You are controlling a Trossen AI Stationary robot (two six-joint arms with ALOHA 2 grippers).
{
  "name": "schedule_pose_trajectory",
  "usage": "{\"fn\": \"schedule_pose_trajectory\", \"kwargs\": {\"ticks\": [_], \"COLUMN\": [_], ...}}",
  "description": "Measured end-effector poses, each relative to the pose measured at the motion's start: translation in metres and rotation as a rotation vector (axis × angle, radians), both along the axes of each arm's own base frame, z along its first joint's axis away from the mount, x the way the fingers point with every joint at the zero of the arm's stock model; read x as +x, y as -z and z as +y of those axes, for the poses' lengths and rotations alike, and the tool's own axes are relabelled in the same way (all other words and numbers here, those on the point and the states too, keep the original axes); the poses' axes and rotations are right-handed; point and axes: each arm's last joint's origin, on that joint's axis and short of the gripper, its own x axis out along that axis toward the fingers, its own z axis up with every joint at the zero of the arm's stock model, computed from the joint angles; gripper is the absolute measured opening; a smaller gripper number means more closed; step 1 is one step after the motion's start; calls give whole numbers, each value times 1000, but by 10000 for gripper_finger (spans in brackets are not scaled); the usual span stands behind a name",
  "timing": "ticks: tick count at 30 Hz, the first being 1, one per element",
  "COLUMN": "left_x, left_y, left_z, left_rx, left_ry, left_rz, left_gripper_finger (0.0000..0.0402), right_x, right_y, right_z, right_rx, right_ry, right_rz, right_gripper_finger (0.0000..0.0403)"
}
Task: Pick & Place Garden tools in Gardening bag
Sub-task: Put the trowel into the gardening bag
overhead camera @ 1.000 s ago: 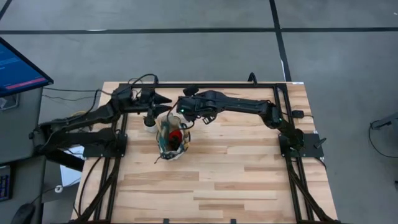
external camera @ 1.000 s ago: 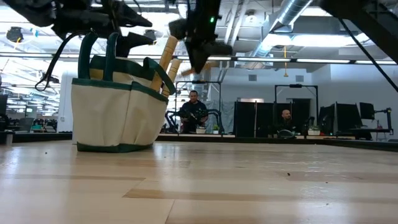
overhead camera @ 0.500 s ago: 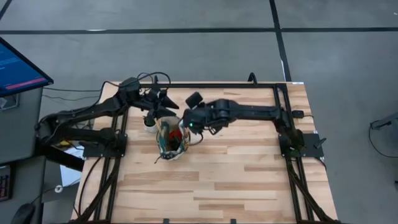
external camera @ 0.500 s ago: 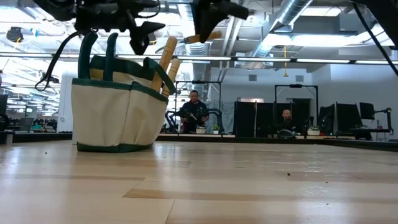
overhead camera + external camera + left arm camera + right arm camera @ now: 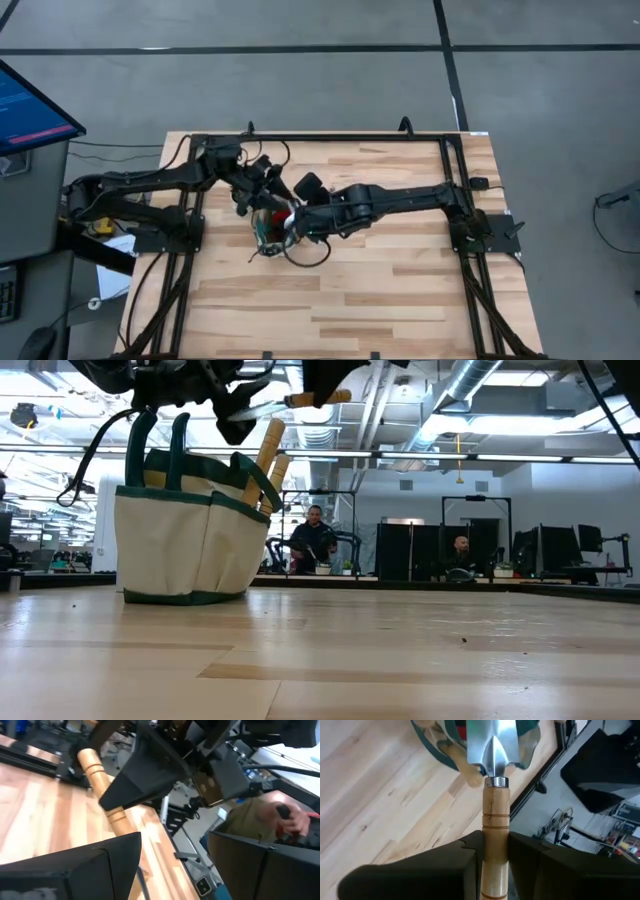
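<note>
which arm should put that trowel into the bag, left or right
The right. The right gripper is shut on the trowel, its blade pointing left above the gardening bag. The left gripper hovers open over the bag, holding nothing.

i see the gardening bag (image 5: 275, 228) upright on the tabletop (image 5: 400, 290), left of centre, trowel handles (image 5: 262, 460) sticking up out of it. right end effector (image 5: 300, 222) sits just right of the bag, clamped on a trowel (image 5: 494, 780) whose blade points left above the bag. left end effector (image 5: 262, 182) is just behind the bag, above its rim.
</note>
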Motion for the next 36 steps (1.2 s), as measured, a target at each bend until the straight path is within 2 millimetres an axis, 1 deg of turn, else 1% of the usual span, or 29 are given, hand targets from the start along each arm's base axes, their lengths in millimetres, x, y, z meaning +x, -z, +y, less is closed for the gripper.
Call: {"fn": "schedule_pose_trajectory", "kwargs": {"ticks": [8,12,21,25,30,36], "left_x": [5,7,12,13,18,27], "left_y": [-1,-1,3,4,12,26], "left_z": [-15,-21,-32,-34,-34,-38], "left_rx": [-17,-16,-39,-57,-90,-113], "left_ry": [4,15,53,57,65,91], "left_rz": [10,11,39,60,111,175], "left_gripper_finger": [221,221,211,210,209,208], "right_x": [5,6,9,9,9,9], "right_y": [-4,-5,-7,-7,-7,-7], "right_z": [19,25,28,29,29,29], "right_rx": [26,32,48,52,59,62], "right_ry": [-35,-48,-56,-60,-61,-59], "right_rz": [-105,-125,-166,-164,-171,-173], "right_gripper_finger": [55,55,55,55,55,55]}}
